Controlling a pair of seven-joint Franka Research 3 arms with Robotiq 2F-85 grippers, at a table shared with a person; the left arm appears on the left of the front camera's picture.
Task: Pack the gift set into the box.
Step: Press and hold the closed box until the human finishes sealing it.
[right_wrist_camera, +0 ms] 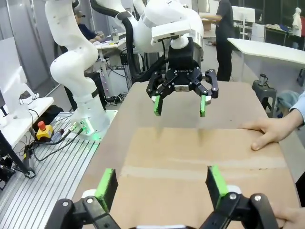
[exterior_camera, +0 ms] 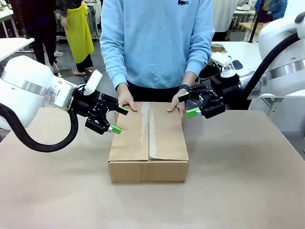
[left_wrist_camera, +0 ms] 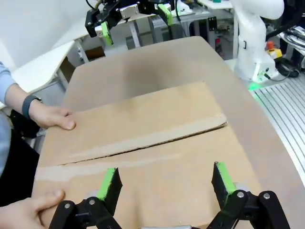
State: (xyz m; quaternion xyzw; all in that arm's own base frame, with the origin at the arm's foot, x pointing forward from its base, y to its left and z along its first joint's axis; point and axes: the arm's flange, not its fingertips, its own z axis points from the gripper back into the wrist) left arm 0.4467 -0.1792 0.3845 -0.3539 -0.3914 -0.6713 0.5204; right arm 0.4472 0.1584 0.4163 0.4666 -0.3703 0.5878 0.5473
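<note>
While a person's 2 hands (exterior_camera: 126,100) rest on its closed flaps, the box (exterior_camera: 148,138) sits mid-worktop (exterior_camera: 248,181). The left gripper (exterior_camera: 118,119) hovers beside the box's far left corner and the right gripper (exterior_camera: 188,105) beside its far right corner, both with jaws spread and empty.

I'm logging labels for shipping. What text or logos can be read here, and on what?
"ROBOTIQ": small white print on the body of the black, green-padded left pincer, barely legible.
Plain brown cardboard box: no print.
Person's light blue sweatshirt: dark emblem, no words.
</note>
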